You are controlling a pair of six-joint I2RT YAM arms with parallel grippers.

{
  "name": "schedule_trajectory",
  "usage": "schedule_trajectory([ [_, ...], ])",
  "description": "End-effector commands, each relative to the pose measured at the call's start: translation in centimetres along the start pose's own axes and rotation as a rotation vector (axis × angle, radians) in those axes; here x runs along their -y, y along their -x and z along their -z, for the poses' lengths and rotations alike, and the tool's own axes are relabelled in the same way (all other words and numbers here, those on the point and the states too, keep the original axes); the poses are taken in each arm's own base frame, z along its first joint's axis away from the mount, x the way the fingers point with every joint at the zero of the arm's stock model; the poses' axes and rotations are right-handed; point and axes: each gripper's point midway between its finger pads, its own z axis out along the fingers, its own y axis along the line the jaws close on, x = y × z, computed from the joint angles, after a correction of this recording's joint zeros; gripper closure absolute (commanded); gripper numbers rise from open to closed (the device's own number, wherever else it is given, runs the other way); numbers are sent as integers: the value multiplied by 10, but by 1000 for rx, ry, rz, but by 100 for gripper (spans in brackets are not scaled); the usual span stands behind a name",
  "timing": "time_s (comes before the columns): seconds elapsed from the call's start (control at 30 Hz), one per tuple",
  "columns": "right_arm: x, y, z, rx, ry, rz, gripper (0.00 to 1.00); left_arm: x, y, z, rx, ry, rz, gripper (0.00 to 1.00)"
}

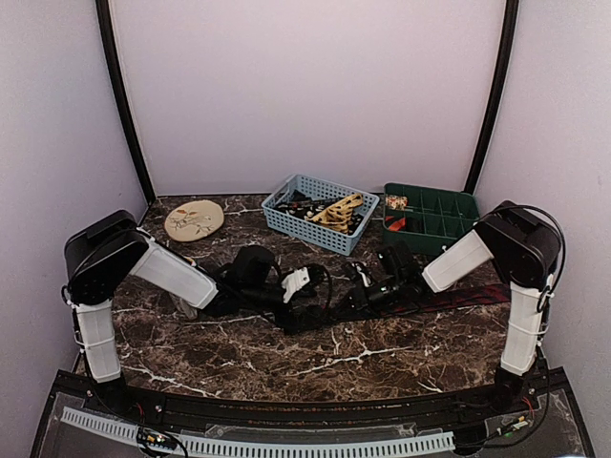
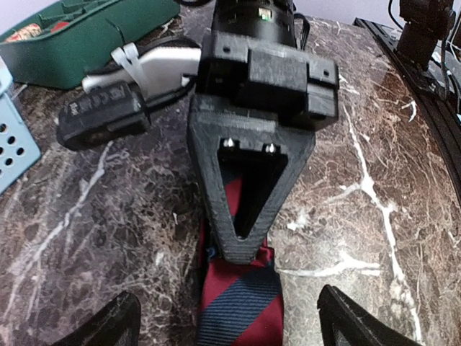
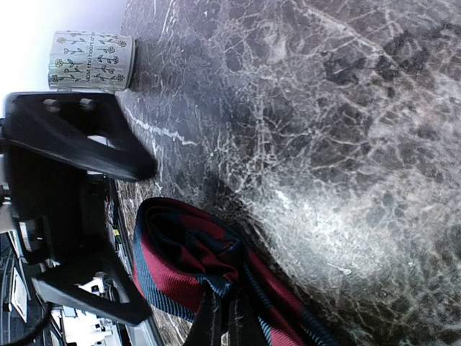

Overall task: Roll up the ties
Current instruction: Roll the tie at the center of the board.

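Note:
A dark navy tie with red diagonal stripes [image 2: 241, 306] lies flat on the marble table [image 2: 374, 216], trailing toward the right [image 1: 473, 295]. My right gripper [image 3: 229, 313] is shut on its end, where the fabric is curled into a loose loop [image 3: 180, 259]. In the left wrist view the right gripper's tip [image 2: 245, 249] presses down on the tie. My left gripper [image 2: 230, 324] is open, its fingertips [image 2: 108, 324] spread wide on either side of the tie and apart from it. The two grippers meet at mid-table [image 1: 329, 286].
At the back stand a blue basket [image 1: 286, 218] holding more ties, one of them tan-gold [image 1: 336, 210], and a green divided tray [image 1: 449, 229]. A round tan patterned disc [image 1: 194, 219] sits at the back left, and a patterned cup is seen side-on [image 3: 90, 61].

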Motion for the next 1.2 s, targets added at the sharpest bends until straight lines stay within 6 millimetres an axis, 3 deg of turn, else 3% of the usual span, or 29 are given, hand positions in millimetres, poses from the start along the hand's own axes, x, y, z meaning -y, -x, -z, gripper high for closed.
schedule_trajectory([
  [0.0,37,-21,-1,-27,-100,-86,100,10,1,-14,27,-82,7,13],
  [0.13,38,-21,0,-20,-99,-89,100,12,-9,-27,7,-107,10,20],
  [0.47,8,-9,1,1,-23,-49,100,20,-26,-23,-60,-139,-25,63],
  [0.53,-2,-8,2,6,12,-38,90,22,-34,-20,-95,-139,-32,69],
  [0.6,-15,-3,6,26,44,-26,76,25,-43,-15,-128,-139,-38,72],
  [0.77,-31,8,9,29,70,0,64,29,-55,-8,-166,-136,-45,74],
  [1.17,-40,-7,-8,-58,73,4,69,29,-54,-8,-176,-149,-49,75],
])
